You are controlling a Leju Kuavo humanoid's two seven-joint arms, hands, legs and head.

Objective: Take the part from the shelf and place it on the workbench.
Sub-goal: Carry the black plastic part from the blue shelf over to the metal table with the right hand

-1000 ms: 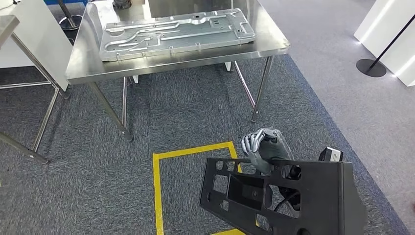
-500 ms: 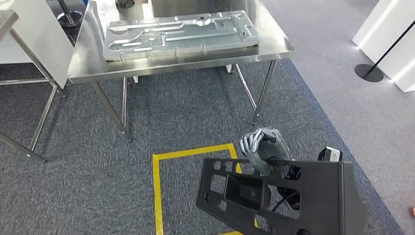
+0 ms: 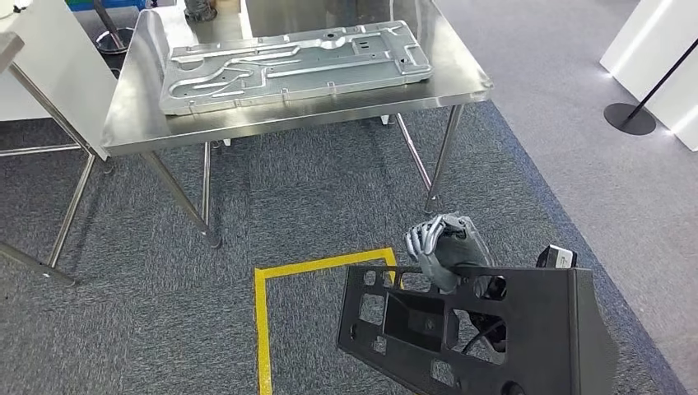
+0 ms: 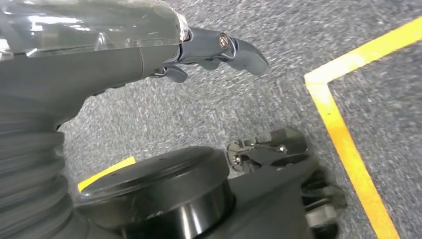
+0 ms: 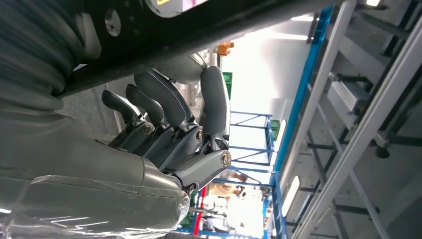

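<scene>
The right hand [image 3: 445, 247] grips the upper edge of a black sheet-metal part with cut-out holes [image 3: 486, 333] — its fingers [image 5: 169, 107] curl over that edge, as the right wrist view shows from close behind. The part hangs tilted below and in front of the hand, low over the grey carpeted floor [image 3: 140, 329], and a small black-and-white piece of the robot's own arm shows behind its upper edge, toward the right end.

A yellow taped line [image 3: 263, 313] on the floor turns a corner just to the left of the part. Well ahead of the hand stands a stainless-steel table on thin legs [image 3: 132, 123], carrying a large flat silver stamped metal panel [image 3: 288, 66] that lies across most of its top.

The left hand [image 4: 214, 50] hangs over the carpet with nothing in it — its fingers are loosely curled and apart, near another stretch of the yellow line.
</scene>
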